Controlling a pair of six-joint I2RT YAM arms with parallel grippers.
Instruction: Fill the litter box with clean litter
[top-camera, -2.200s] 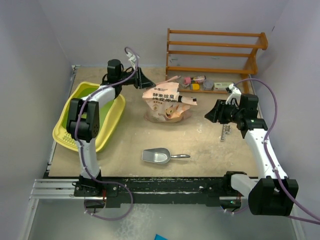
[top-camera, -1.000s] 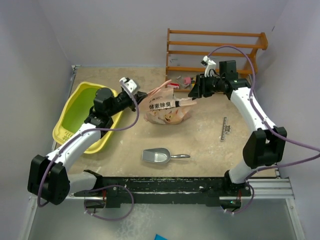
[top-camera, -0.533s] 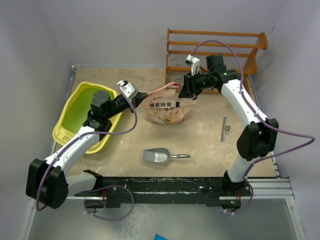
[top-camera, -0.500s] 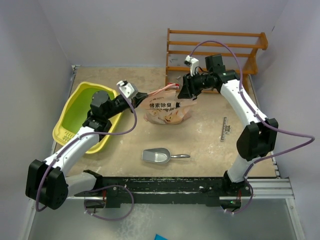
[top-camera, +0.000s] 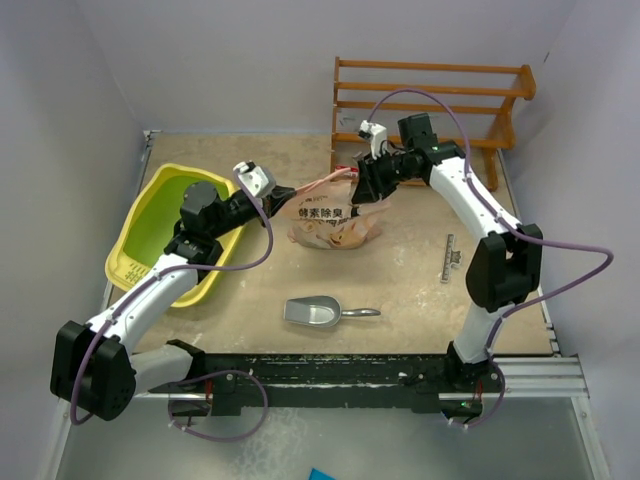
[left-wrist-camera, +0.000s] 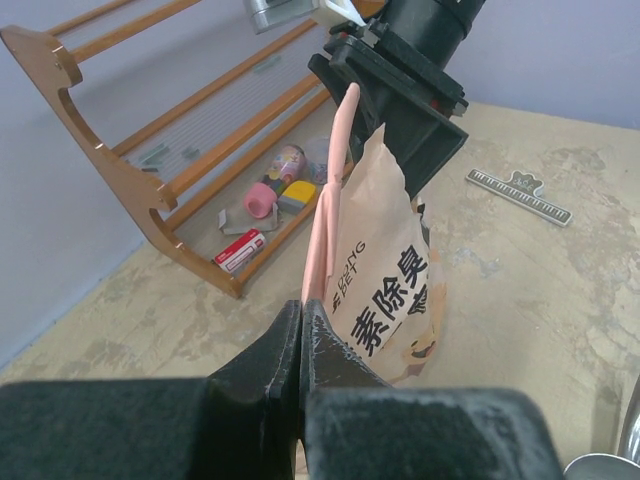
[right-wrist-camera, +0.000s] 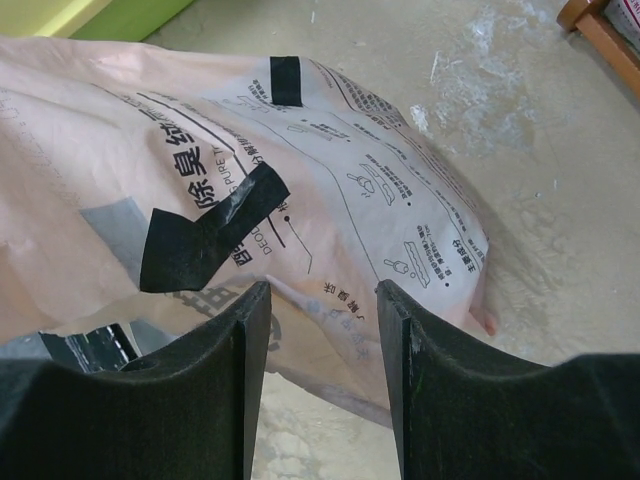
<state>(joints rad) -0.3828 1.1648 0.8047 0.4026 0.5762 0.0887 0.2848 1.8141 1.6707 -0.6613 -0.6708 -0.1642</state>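
Note:
The yellow litter box (top-camera: 127, 262) sits at the left of the table, its inside greenish. The peach-pink bag (top-camera: 335, 225) stands mid-table; the clean litter is hidden inside it. My left gripper (top-camera: 288, 193) is shut on the bag's pink top edge (left-wrist-camera: 325, 220), with the fingers (left-wrist-camera: 300, 325) pressed together in the left wrist view. My right gripper (top-camera: 361, 194) is at the bag's top right corner. In the right wrist view it (right-wrist-camera: 320, 350) is open, with a fold of the bag (right-wrist-camera: 300, 200) between the jaws.
A silver metal scoop (top-camera: 315, 312) lies in front of the bag. A wooden rack (top-camera: 430, 100) stands at the back right, with small items (left-wrist-camera: 270, 195) on its lowest shelf. A grey ruler (top-camera: 450, 257) lies on the table at the right.
The left arm moved up at the bag and took its top edge. The right arm moved from the table's right side to the bag's top right corner.

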